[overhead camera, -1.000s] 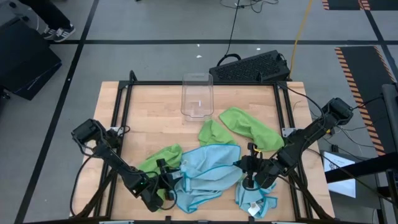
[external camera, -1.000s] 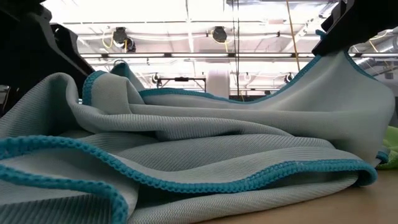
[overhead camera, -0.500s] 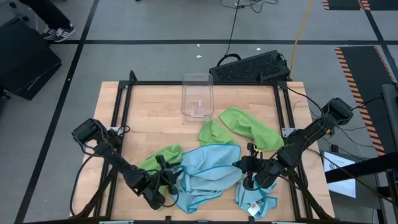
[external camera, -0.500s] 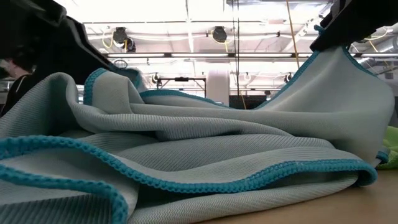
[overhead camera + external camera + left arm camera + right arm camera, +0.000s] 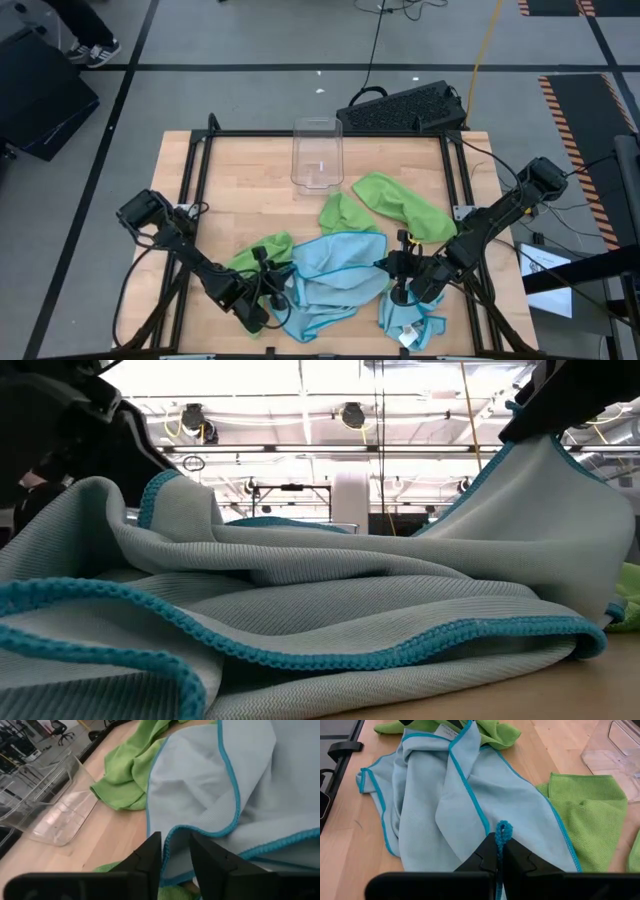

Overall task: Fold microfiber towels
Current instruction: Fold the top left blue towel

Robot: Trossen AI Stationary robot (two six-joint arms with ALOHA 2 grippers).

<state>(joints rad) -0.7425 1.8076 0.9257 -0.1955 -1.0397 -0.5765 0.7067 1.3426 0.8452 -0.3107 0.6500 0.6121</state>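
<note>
Near the table's front edge we see the big light blue towel [image 5: 330, 280] lying rumpled, its long axis running side to side between the two grippers. Our right gripper [image 5: 498, 851] is pinched shut on that towel's teal hem, lifting a corner. Our left gripper [image 5: 175, 857] straddles the opposite hem with a narrow gap, not clamped. Green towels [image 5: 400, 205] lie behind, near the clear bin [image 5: 317, 155].

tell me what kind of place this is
Probably a robotics lab in an open industrial hall: a framed wooden table on grey floor with taped lines, trailing cables, and ceiling strip lights.
</note>
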